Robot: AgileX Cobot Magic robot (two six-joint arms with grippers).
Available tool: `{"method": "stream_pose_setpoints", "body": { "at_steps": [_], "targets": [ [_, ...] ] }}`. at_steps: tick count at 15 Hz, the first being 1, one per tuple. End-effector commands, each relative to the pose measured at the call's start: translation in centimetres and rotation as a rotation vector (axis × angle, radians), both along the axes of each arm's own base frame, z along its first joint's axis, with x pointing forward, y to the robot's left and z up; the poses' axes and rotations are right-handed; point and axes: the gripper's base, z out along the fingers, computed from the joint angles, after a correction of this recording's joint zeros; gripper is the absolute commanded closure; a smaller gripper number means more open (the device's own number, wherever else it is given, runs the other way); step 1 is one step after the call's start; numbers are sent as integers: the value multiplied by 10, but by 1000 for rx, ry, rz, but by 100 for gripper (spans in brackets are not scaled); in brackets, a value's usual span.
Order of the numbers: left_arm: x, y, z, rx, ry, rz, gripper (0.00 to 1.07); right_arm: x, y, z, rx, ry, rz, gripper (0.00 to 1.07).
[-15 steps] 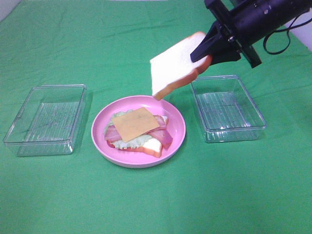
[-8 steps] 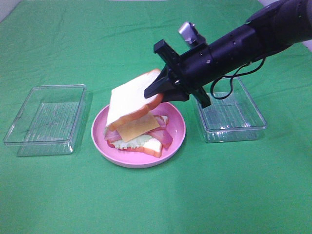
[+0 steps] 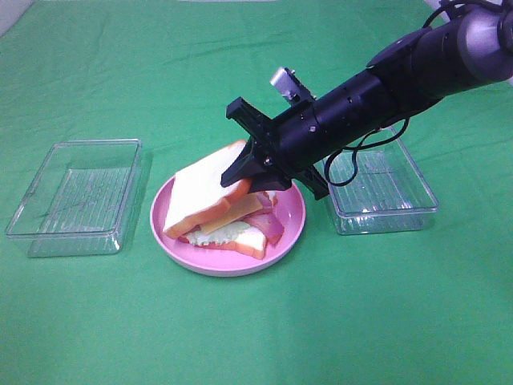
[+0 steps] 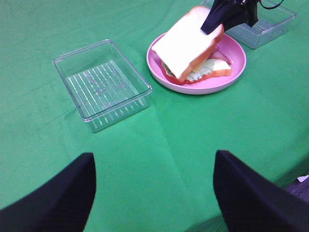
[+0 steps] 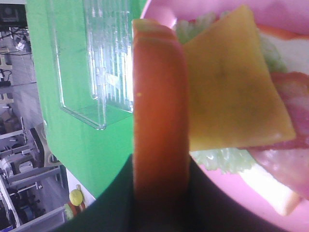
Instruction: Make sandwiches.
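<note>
A sandwich stack lies on a round pink plate: a bottom bread slice, pale lettuce, bacon strips and a yellow cheese square. My right gripper is shut on a top bread slice. The slice is tilted over the stack, its left edge low and its right edge raised. In the right wrist view the slice's crust sits between the fingers, above the cheese. My left gripper is open and empty over bare cloth, near the table's edge.
An empty clear container stands left of the plate and another stands right of it, under my right arm. Both also show in the left wrist view. Green cloth covers the table.
My right arm has come down and to the left with the bread slice, from high above the right container to the top of the stack on the plate.
</note>
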Motion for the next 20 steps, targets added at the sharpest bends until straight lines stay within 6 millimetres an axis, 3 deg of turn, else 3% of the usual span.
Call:
{"method": "stream_pose_setpoints", "body": {
  "at_steps": [1,2,6,7,14,18,20],
  "targets": [
    [-2,1,0,-16,-23,-5,40,-2,-3,-3,-52,21,-1,91],
    [-2,1,0,-16,-23,-5,40,-1,-5,-5,-74,16,-8,65],
    [-2,1,0,-16,-23,-5,40,-2,-6,-6,-91,1,19,35],
    [-2,1,0,-16,-23,-5,40,-3,-7,-6,-106,-5,39,32],
    [-2,1,0,-16,-23,-5,40,-12,-21,-10,-286,-8,177,31],
    [-2,1,0,-16,-23,-5,40,-18,-31,37,-354,-182,245,31],
    [-2,1,0,-16,-23,-5,40,-28,-38,73,-361,-275,268,31]
  ]
}}
